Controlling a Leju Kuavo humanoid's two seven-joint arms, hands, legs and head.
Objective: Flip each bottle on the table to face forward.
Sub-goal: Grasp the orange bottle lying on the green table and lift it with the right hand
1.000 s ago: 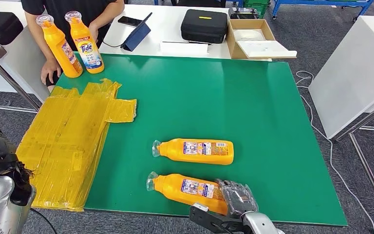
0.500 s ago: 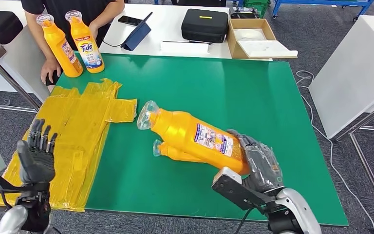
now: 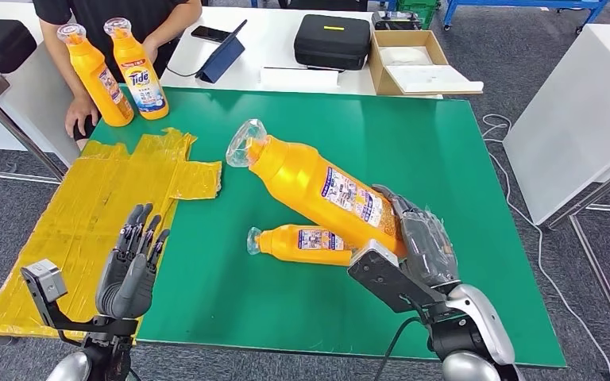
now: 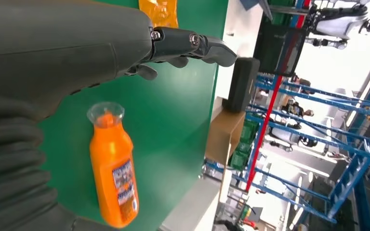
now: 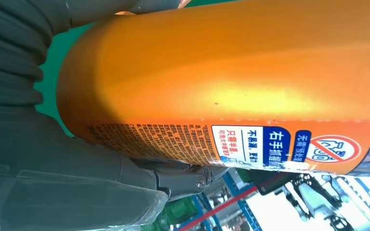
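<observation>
The right hand is clamped on the base of a lifted bottle, tilted above the green table. The second bottle lies below it. The left hand moves toward the lifted bottle with fingers apart. Next, I think, it must turn the bottle's front forward.

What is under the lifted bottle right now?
Under the raised bottle, held by the right hand, lies a second bottle on the green table, cap toward the yellow sheet. Its base end is covered by the hand and lifted bottle.
</observation>
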